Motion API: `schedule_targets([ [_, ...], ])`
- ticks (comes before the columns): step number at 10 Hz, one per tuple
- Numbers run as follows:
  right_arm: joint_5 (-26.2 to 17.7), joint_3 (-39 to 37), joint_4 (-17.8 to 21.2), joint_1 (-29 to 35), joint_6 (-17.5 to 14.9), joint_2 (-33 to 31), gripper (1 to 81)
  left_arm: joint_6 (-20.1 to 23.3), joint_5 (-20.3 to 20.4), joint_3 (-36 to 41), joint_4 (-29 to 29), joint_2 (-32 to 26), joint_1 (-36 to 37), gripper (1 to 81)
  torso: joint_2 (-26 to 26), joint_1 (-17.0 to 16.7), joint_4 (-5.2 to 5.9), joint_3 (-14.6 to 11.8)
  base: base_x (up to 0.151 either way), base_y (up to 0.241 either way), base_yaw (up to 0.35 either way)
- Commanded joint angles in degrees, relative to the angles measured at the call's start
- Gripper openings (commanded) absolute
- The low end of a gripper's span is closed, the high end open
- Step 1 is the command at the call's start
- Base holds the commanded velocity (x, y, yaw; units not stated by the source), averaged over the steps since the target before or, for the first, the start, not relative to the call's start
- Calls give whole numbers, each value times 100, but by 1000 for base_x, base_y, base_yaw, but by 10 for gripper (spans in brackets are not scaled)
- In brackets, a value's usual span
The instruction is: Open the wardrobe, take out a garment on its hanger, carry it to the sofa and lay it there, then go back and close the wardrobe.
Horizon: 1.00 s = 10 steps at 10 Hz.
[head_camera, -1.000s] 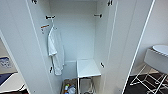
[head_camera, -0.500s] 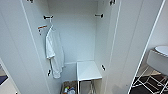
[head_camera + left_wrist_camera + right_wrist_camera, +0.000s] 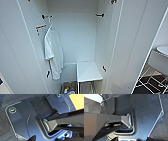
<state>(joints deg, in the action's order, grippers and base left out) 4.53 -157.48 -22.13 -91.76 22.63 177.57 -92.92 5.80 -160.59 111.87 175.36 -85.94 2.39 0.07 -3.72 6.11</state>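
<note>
Head view: wardrobe [image 3: 75,37] standing open, both doors swung wide, white interior with black pegs [image 3: 99,15] on the side walls. White shirt [image 3: 53,53] hanging from a peg on the inner wall, on what may be a thin hanger, hard to tell at this blur. No black garment on show inside. Low down, a small white shelf [image 3: 88,72], presumably for folded things, with a box of bottles [image 3: 68,89] beside it. No readable writing anywhere.

Left wrist view: dark robot plate and jointed bar over grey carpet [image 3: 5,130]; a yellow patch at one corner. State of the fingers: cannot tell, nothing seen held.

Right wrist view: same dark plate and bar above carpet; fingers likewise impossible to judge, so no placing of the wardrobe relative to them.
</note>
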Motion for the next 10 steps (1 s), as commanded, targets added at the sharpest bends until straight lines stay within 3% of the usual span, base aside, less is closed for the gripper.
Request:
schedule_targets([
  [1, -286, 43, -55, 144, 14, 36, 811, -51, -229, -8, -34, -71, 249, 811, 0, 0, 0, 0, 0, 0, 0],
  [4, -286, 34, -64, 162, 5, 36, 811, -843, -43, -8, -716, -501, -76, 811, 0, 0, 0, 0, 0, 0, 0],
  [6, -286, 60, -64, 188, 5, 44, 811, -825, 77, 34, -834, -693, -138, 811, 0, 0, 0, 0, 0, 0, 0],
  [7, -286, 60, -64, 179, 5, 44, 811, -816, 439, 45, -842, -739, -138, 811, 0, 0, 0, 0, 0, 0, 0],
  [8, -286, 43, -55, 153, 5, 36, 811, -677, 336, 10, -938, -643, -234, 811, 0, 0, 0, 0, 0, 0, 0],
  [9, -278, 34, -55, 135, 5, 27, 811, 54, -79, -17, -1334, -528, -314, 811, 0, 0, 0, 0, 0, 0, 0],
  [10, -278, 34, -64, 135, 5, 18, 811, 1762, -281, -17, -2752, -423, -349, 811, 0, 0, 0, 0, 0, 0, 0],
])
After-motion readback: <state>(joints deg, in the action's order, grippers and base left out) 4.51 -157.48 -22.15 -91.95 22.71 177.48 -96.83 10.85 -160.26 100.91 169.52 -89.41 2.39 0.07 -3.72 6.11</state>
